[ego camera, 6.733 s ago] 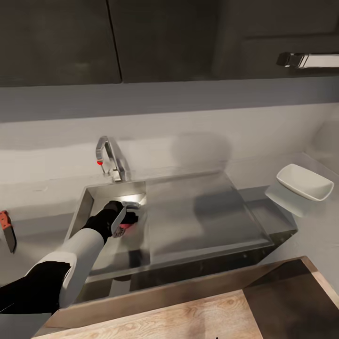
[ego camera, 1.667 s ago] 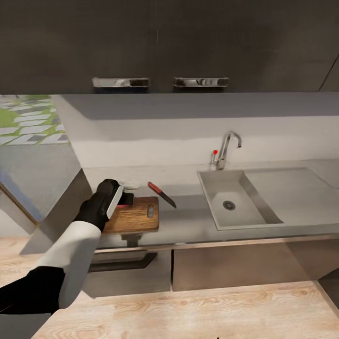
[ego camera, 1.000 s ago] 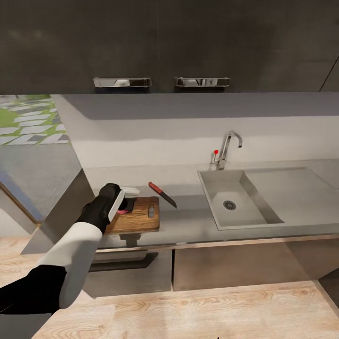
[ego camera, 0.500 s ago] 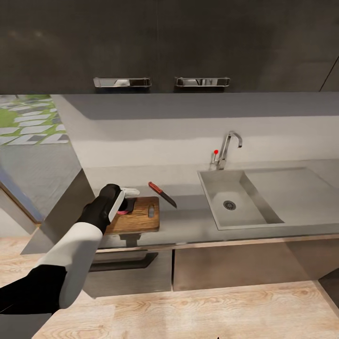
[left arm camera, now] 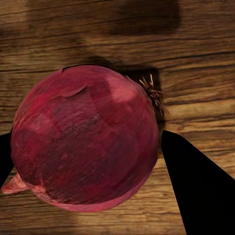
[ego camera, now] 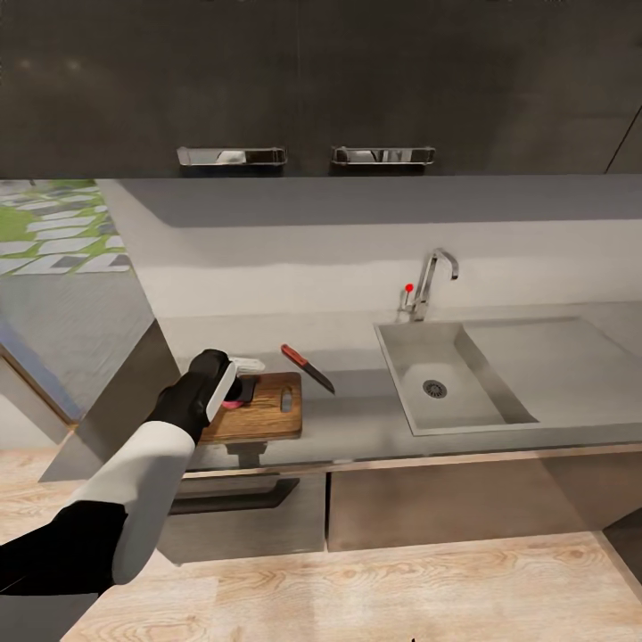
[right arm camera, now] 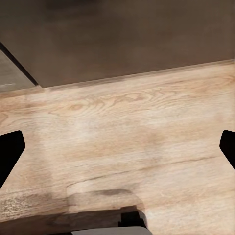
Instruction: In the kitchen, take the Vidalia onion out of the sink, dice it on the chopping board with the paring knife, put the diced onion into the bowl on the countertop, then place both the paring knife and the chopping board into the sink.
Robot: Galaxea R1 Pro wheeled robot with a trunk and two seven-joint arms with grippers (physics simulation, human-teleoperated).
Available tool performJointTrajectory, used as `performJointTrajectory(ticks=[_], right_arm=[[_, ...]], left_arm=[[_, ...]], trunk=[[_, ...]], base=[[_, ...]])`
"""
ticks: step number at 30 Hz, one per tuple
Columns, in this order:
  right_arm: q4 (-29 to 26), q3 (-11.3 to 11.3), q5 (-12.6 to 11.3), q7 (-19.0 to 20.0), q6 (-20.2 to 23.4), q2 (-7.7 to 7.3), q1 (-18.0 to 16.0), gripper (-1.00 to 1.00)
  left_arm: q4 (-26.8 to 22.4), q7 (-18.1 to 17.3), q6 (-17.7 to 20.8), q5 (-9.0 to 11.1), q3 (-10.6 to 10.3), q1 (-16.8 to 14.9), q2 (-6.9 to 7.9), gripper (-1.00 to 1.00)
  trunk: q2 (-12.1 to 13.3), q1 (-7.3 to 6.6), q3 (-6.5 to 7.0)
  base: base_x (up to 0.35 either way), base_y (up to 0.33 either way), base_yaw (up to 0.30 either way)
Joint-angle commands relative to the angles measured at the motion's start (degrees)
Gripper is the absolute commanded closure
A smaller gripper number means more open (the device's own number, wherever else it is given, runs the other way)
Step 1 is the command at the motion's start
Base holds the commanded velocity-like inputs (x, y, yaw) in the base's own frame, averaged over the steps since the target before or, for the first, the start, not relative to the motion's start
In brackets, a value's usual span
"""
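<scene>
Head view: left gripper point(ego camera: 239, 382), since 1.7 s ago, has kept the small round pink-red Vidalia onion point(ego camera: 234, 400) on the rectangular brown wooden chopping board's point(ego camera: 259, 415) far-left corner; fingers flank it, release apparently pending. Red-handled paring knife point(ego camera: 307, 367) lies just right. Rectangular grey sink point(ego camera: 434, 383), right, holds nothing. Right gripper point(right arm camera: 117, 147) spread wide above wood floor point(right arm camera: 122, 147).

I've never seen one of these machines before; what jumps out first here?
The deep red Vidalia onion sits on the brown chopping board between the left gripper fingers. Just beyond the board, a paring knife lies on the grey countertop, with the sink to its right.
</scene>
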Motion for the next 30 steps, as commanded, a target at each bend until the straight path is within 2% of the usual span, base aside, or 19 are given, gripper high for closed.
performJointTrajectory(ticks=[1,17,18,30], right_arm=[[0.04,-0.36,0.37,-0.18,-0.17,0.02,-0.04,-1.0],[0.04,-0.36,0.37,-0.18,-0.17,0.02,-0.04,-1.0],[0.04,-0.36,0.37,-0.18,-0.17,0.02,-0.04,-1.0],[0.04,-0.36,0.37,-0.18,-0.17,0.02,-0.04,-1.0]], left_arm=[[0.16,0.27,0.24,0.19,-0.11,-0.01,0.02,1.0],[0.42,0.27,0.19,0.09,-0.13,-0.01,0.02,1.0],[0.4,0.27,0.17,0.08,-0.14,-0.01,0.02,-1.0],[0.31,0.27,0.15,0.08,-0.2,-0.01,-0.06,-1.0]], trunk=[[-0.09,0.04,-0.12],[-0.09,0.04,-0.12],[-0.09,0.04,-0.12],[-0.09,0.04,-0.12]], base=[[0.0,0.0,0.0],[0.0,0.0,0.0],[0.0,0.0,0.0],[0.0,0.0,0.0]])
